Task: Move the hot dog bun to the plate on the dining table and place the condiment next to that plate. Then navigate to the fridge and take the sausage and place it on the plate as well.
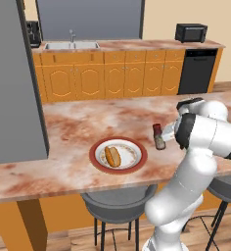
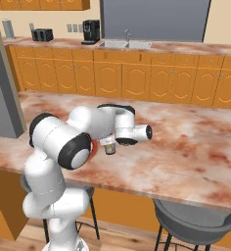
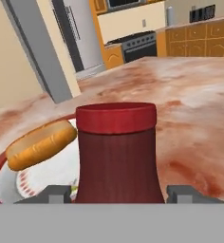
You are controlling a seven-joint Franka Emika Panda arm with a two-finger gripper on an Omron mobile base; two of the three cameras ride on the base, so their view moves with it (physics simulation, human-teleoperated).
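Where the dining table spans the left base view, the plate with its red rim lies near the front edge, and the hot dog bun rests on the plate's pale centre. Just to the right of the plate, apart from its rim, the condiment is tilted with its red cap uppermost. Farther right, the gripper reaches in level with the bottle. As seen from the hand view, the 2 fingers flank the bottle's base, 1 on each side; whether either pad touches it cannot be told. Beyond the table, orange cabinets carry a sink.
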